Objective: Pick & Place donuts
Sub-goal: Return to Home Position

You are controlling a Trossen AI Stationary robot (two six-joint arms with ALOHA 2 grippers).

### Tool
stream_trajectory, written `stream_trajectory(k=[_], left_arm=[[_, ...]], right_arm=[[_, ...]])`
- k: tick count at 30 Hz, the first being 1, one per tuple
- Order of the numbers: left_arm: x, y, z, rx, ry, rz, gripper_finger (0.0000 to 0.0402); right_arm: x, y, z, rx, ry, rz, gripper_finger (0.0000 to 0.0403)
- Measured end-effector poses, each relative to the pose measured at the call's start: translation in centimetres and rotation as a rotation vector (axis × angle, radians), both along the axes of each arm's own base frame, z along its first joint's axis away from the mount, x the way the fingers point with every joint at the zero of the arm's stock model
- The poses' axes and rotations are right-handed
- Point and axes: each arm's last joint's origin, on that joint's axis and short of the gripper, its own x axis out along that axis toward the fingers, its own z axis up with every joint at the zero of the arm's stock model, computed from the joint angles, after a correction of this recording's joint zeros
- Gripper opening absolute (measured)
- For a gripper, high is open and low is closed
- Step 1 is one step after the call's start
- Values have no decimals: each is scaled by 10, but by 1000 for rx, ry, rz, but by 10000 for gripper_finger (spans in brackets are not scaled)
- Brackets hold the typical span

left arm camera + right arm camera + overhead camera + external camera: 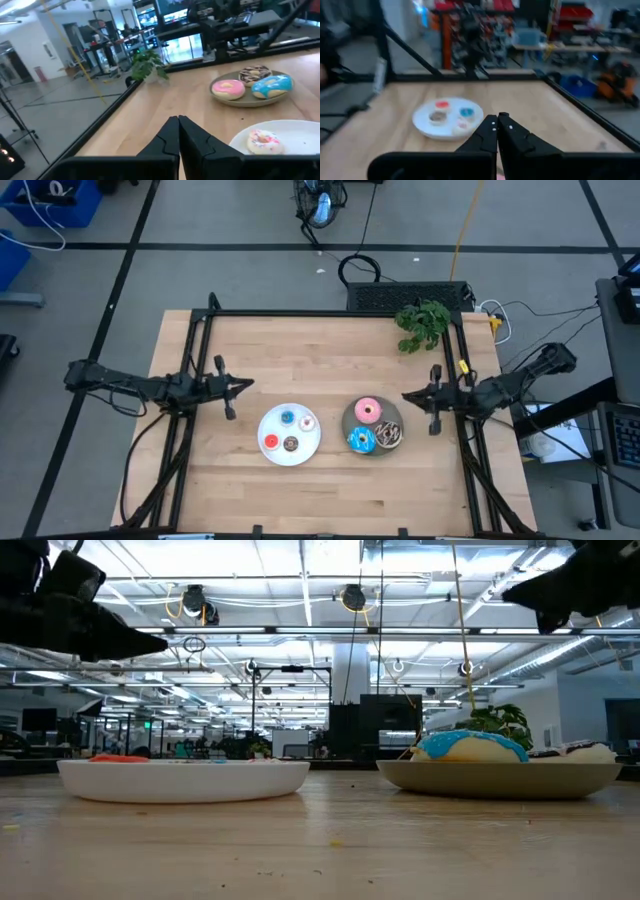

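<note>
Four tiny donuts, blue (288,418), pale pink (307,423), red (271,441) and brown (290,444), lie on the round white plate (276,455). Three larger donuts, pink (368,410), blue-iced (361,440) and chocolate with white stripes, lie on the round grey plate (349,421). My left gripper (249,384) hovers shut, left of the white plate and a little toward the far edge. My right gripper (406,395) hovers shut just right of the grey plate. In the wrist views each pair of fingers, left (178,120) and right (497,117), is closed tip to tip.
A small green plant (423,323) stands at the table's far right corner, next to the black frame rail (330,313). Bare wood lies between the plates and the far edge and along the near edge. Cables and a blue bin sit on the floor beyond.
</note>
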Motion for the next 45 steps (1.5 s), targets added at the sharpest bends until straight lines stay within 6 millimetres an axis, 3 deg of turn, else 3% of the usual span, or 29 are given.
stream_trajectory(k=[9,20,26,29,35,45], left_arm=[[0,-3,7,17,-65,-13,3],[0,-7,15,36,-142,-153,3],[0,1,17,85,-131,-29,3],[0,1,33,92,-130,-33,4],[-8,-8,55,140,-7,-253,3],[-26,-7,33,134,-86,-324,2]], right_arm=[[-22,-7,-2,-14,-119,145,0],[-17,-15,-39,46,-106,11,0],[-16,-19,-32,20,-114,46,0],[-20,-20,-18,12,-146,61,0],[-22,-20,-20,-31,-64,110,0],[-17,-15,-30,-43,-95,216,0]])
